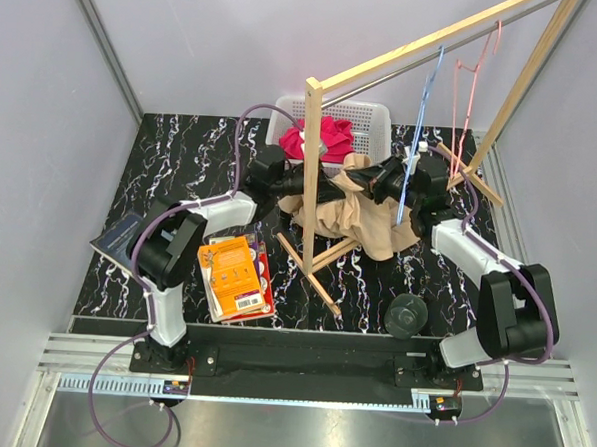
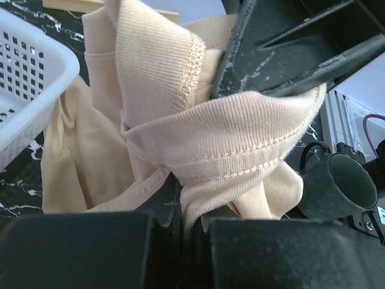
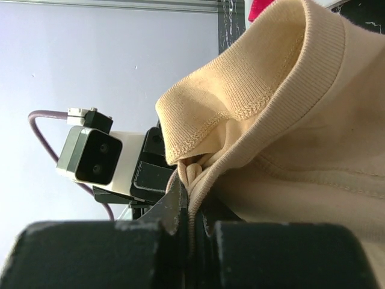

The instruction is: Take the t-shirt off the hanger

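Note:
The beige t-shirt (image 1: 364, 215) hangs bunched between both grippers, next to the wooden rack post (image 1: 311, 164). My left gripper (image 1: 332, 190) is shut on a ribbed hem fold of the shirt, seen close in the left wrist view (image 2: 240, 132). My right gripper (image 1: 377, 180) is shut on the ribbed collar, seen in the right wrist view (image 3: 301, 138). A blue hanger (image 1: 422, 130) hangs from the rail and its lower end reaches down beside the right gripper. I cannot tell whether the shirt still touches it. A pink hanger (image 1: 472, 77) hangs empty further right.
A white basket (image 1: 374, 122) with red cloth (image 1: 318, 139) stands behind the rack. An orange book (image 1: 238, 275) and a dark notebook (image 1: 118, 236) lie at left. A black round object (image 1: 407, 314) sits at front right. Wooden rack legs (image 1: 311, 269) cross the black marbled table.

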{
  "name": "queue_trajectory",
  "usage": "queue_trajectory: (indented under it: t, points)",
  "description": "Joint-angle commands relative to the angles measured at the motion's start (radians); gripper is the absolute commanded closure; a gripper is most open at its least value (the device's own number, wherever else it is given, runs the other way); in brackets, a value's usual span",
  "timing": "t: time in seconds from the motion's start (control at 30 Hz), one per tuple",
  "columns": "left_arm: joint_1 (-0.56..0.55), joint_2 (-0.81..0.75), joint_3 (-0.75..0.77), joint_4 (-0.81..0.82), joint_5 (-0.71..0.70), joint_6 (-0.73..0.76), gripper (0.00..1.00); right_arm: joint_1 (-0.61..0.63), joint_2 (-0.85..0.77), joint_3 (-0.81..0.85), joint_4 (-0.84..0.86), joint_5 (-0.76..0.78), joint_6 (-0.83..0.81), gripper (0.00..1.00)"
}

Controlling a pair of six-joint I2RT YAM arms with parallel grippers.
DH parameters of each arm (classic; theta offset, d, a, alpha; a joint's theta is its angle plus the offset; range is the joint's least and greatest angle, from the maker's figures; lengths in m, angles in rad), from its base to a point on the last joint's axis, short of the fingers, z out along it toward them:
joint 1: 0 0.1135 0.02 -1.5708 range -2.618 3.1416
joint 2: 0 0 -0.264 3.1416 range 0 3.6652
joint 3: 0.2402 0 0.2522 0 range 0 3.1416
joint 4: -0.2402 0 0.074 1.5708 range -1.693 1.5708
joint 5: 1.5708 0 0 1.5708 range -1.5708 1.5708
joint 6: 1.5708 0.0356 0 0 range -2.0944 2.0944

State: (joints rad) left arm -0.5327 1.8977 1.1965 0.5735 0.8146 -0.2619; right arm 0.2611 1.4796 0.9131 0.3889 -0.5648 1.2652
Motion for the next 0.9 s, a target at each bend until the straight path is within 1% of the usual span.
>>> queue_trajectory:
  t: [0.0, 0.07, 0.1, 0.17, 0.2, 0.23, 0.3, 0.43, 0.53, 0.63, 0.7, 0.87]
  points:
    - [0.008, -0.074, 0.008, -0.030, -0.156, 0.055, 1.00, 0.013, -0.082, -0.019, 0.097, -0.038, 0.030, 0.89]
    - [0.014, -0.112, 0.006, -0.063, -0.181, 0.056, 1.00, 0.010, -0.094, -0.032, 0.084, -0.029, 0.026, 0.76]
    - [0.026, -0.124, 0.006, -0.069, -0.202, 0.046, 1.00, 0.009, -0.108, -0.049, 0.077, -0.024, 0.023, 0.65]
    - [0.042, -0.161, 0.006, -0.080, -0.206, 0.026, 1.00, 0.004, -0.122, -0.066, 0.044, -0.009, -0.001, 0.54]
    - [0.060, -0.175, 0.008, -0.081, -0.204, 0.003, 1.00, -0.003, -0.134, -0.085, 0.030, -0.003, -0.010, 0.44]
    - [0.068, -0.195, 0.012, -0.090, -0.204, -0.005, 1.00, -0.009, -0.142, -0.095, 0.018, 0.008, -0.021, 0.42]
    - [0.086, -0.213, 0.027, -0.112, -0.210, -0.013, 1.00, -0.043, -0.163, -0.137, -0.005, 0.013, -0.023, 0.34]
    - [0.112, -0.238, 0.081, -0.245, -0.250, -0.011, 1.00, -0.117, -0.196, -0.206, -0.008, -0.030, -0.038, 0.30]
    - [0.135, -0.239, 0.130, -0.311, -0.276, -0.039, 1.00, -0.171, -0.220, -0.256, -0.008, -0.073, -0.061, 0.27]
    - [0.164, -0.239, 0.161, -0.288, -0.279, -0.086, 1.00, -0.217, -0.249, -0.301, -0.016, -0.104, -0.093, 0.24]
    - [0.191, -0.215, 0.215, -0.273, -0.269, -0.123, 1.00, -0.235, -0.265, -0.322, -0.022, -0.116, -0.105, 0.23]
    - [0.252, -0.144, 0.412, -0.267, -0.221, -0.210, 1.00, -0.255, -0.274, -0.332, -0.036, -0.156, -0.132, 0.21]
